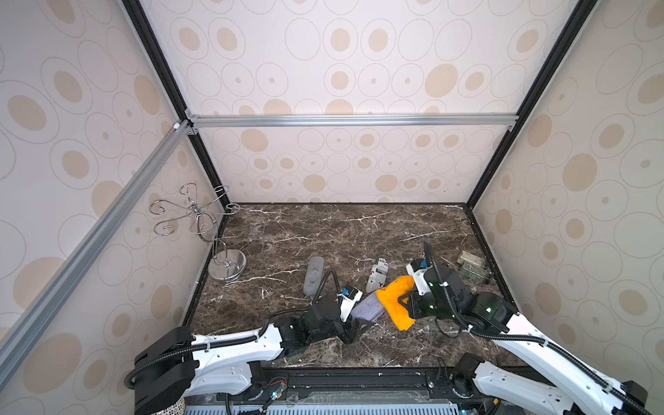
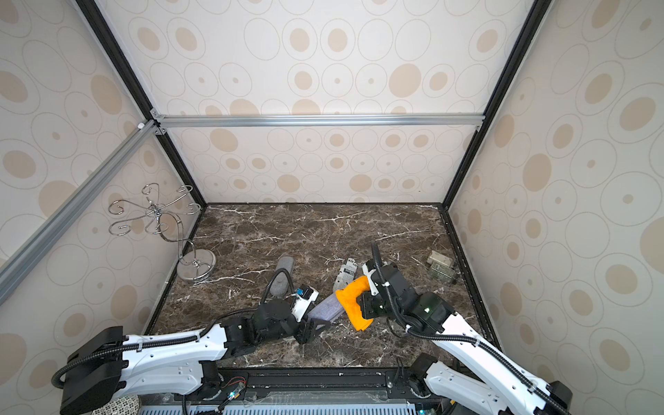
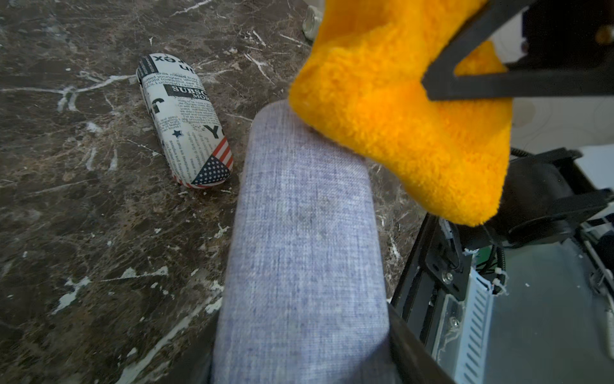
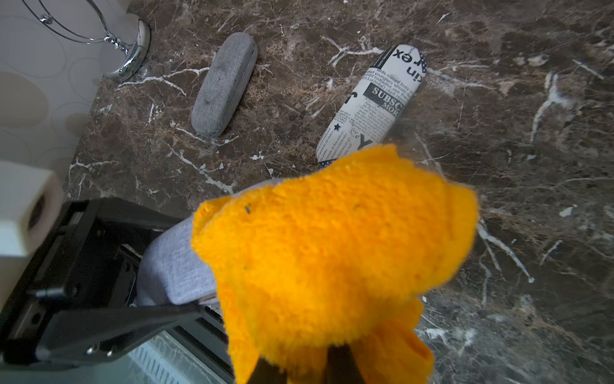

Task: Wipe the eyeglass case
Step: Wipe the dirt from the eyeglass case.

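In both top views, the lilac eyeglass case (image 1: 366, 309) sits near 6 o'clock on the marble surface (image 1: 323, 230), with its near end clamped in the left pincer (image 1: 359, 326). The right pincer (image 1: 407, 305) is closed on an orange cloth (image 1: 393, 296) that lies over the case's 3 o'clock end. A printed case (image 1: 377, 275) lies at its 12 o'clock and a grey case (image 1: 313, 275) at its 10 o'clock.

In the left wrist view, the cloth (image 3: 398, 126) touches the far end of the eyeglass case (image 3: 305, 232).

In the right wrist view, the cloth (image 4: 332, 249) hides most of the eyeglass case (image 4: 172, 266).
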Robot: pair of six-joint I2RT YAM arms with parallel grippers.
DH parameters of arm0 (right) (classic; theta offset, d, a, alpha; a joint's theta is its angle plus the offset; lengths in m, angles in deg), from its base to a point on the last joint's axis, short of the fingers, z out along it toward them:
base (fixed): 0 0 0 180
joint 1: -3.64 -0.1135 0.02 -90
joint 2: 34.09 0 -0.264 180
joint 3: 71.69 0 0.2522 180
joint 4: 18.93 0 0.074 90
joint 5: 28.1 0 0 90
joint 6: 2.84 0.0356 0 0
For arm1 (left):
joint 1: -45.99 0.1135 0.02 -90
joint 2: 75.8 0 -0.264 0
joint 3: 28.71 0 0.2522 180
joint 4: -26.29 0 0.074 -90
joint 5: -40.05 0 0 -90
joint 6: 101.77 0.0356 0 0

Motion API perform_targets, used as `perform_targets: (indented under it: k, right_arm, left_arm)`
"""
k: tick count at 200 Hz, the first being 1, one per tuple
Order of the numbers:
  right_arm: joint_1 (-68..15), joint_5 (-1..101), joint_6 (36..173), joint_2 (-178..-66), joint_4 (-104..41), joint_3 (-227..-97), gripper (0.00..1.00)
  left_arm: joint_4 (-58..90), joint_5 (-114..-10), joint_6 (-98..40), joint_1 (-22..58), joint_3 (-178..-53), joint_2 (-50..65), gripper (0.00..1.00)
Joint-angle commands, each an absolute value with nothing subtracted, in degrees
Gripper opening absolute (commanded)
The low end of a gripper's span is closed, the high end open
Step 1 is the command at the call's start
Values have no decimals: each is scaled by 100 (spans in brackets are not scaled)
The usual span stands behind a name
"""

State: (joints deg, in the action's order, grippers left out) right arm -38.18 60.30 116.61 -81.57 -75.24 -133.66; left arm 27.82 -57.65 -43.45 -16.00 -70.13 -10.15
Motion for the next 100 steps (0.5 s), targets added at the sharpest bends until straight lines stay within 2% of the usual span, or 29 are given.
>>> perform_targets:
  k: [1, 51, 89, 100]
  right_arm:
    - [-3813, 6130, 11507, -7974, -7896, -13478, 0]
    - [-3934, 4605, 11364, -7937, -7012, -13237, 0]
    - [-4408, 4664, 11379, -8316, -6522, -13186, 0]
    - [-4413, 4968, 11478, -8432, -6625, -13220, 0]
  left_arm:
    - [3524, -6762, -4890, -1291, -7022, -1102, 48]
    - [4006, -7818, -5864, -684, -7097, -898, 48]
    - [4211, -8077, -5779, -604, -7161, -786, 48]
    - [4304, -8086, -5669, -603, -7126, -801, 48]
